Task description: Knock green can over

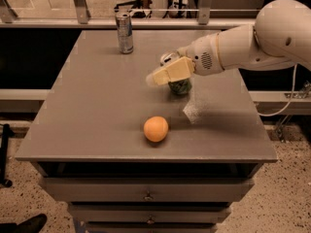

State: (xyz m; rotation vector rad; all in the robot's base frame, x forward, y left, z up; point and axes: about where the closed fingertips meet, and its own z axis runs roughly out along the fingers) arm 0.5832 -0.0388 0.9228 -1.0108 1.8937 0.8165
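Note:
The green can [180, 85] stands on the grey table [97, 110], right of centre, tilting left. Only its lower green side and a bit of its silver top [168, 58] show. My gripper [163, 74] comes in from the right on a white arm and lies across the can's upper part, pressing against it, with the pale fingers [170, 71] pointing left. The gripper hides most of the can.
A slim silver-and-blue can [124, 32] stands upright at the table's far edge. An orange [156, 128] lies near the front edge. Drawers sit below the tabletop. A railing runs behind the table.

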